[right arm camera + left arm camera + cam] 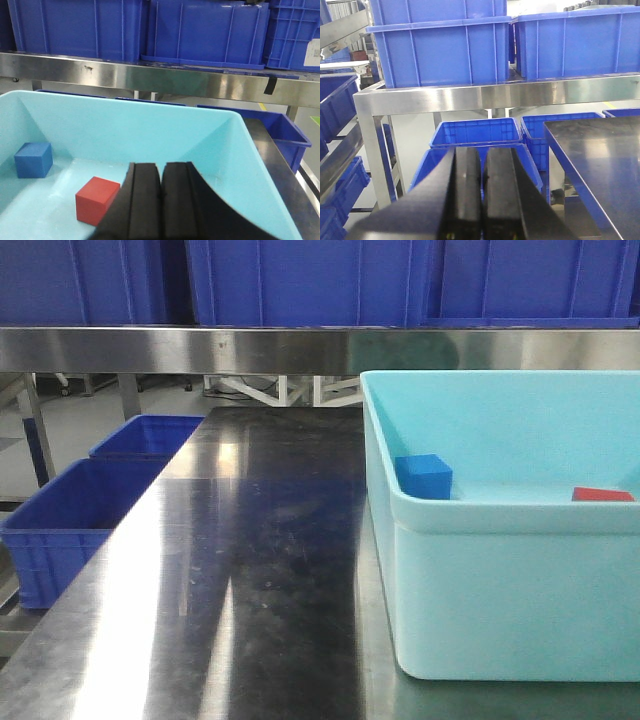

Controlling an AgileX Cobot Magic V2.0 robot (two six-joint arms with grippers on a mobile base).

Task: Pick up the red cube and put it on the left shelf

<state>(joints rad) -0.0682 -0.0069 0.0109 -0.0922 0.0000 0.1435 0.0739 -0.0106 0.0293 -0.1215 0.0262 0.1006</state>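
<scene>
1. Red cube lies in the bin, eight o'clock of the right gripper.
2. It and the left gripper have fingers pinched together, empty.
3. Descending unopened could shove the cube; the blue cube nearby invites mispicks.

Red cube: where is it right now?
In the right wrist view, the red cube sits inside the light-blue bin, on its floor, right of the blue cube.
</scene>
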